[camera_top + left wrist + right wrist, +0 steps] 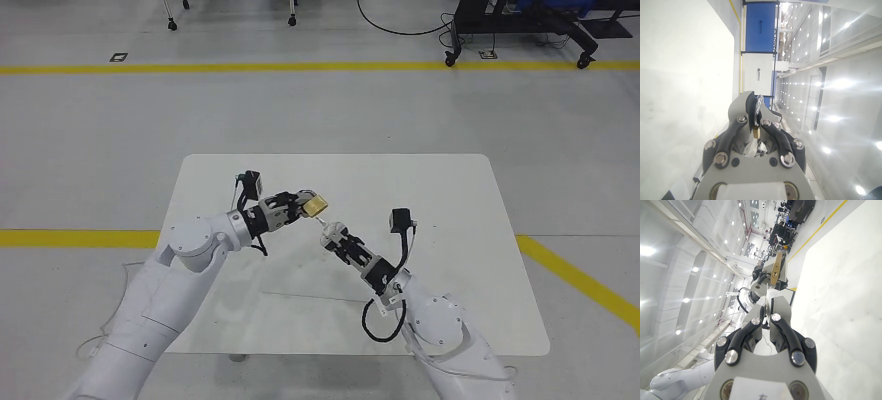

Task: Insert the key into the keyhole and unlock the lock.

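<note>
My left gripper (297, 207) holds a brass padlock (314, 205) above the middle of the white table (450, 200). In the left wrist view its fingers (743, 106) are shut on the lock's steel shackle (758, 103), and the brass body (756, 133) lies toward the palm. My right gripper (333, 235) is just in front of the lock, shut on the key (325, 223). In the right wrist view the key (767, 294), wrapped in white tape, points at the lock (776, 268). Its tip is close below the keyhole face, and I cannot tell if it touches.
The table's bare white top (430, 300) surrounds both grippers, with nothing else on it. Yellow floor lines (300, 68) run behind and beside the table. Wheeled carts (520, 30) stand far back.
</note>
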`<state>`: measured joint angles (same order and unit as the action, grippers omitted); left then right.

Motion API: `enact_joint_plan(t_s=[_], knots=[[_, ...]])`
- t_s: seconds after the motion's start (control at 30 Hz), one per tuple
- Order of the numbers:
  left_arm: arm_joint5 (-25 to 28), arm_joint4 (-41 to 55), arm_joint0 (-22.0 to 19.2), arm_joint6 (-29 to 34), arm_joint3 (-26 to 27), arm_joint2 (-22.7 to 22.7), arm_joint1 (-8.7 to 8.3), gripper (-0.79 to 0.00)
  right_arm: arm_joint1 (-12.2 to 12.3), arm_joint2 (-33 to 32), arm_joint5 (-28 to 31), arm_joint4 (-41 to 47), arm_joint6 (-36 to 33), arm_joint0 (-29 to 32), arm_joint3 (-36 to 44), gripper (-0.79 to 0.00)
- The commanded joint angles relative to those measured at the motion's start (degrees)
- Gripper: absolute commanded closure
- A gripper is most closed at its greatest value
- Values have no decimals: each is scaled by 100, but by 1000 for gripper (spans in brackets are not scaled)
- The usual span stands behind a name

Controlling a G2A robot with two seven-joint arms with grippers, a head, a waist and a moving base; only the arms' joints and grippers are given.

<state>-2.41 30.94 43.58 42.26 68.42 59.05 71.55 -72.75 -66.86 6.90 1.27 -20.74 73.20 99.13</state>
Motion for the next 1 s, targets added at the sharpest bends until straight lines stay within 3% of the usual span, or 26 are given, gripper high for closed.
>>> enact_joint_plan(t_s=[0.0,0.97], knots=[[-23,80,-18,74,-58,10,10,0,-5,-1,-42,-6,69,22,10,0],[-46,-31,-136,292,-320,-2,101,0,-82,147,-344,-404,581,58,47,0]])
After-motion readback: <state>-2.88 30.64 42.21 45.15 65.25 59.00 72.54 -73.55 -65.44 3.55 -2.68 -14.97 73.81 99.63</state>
